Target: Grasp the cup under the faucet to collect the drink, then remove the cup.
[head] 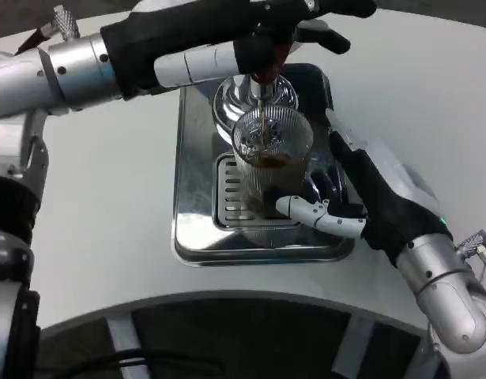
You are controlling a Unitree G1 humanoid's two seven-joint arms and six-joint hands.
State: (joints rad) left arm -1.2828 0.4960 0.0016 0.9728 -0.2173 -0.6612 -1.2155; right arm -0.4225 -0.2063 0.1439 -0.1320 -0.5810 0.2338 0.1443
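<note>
Beside cup (272,158), right hand (367,199) spread

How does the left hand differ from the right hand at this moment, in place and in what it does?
The left hand is at the top, over the faucet, and seems to press its handle; the right hand is lower, beside the cup. The left hand's fingers are spread, and so are the right hand's, one white finger reaching the cup's base. Liquid runs under the left hand; the right does not yet grip the cup. Both have white and black fingers.
</note>
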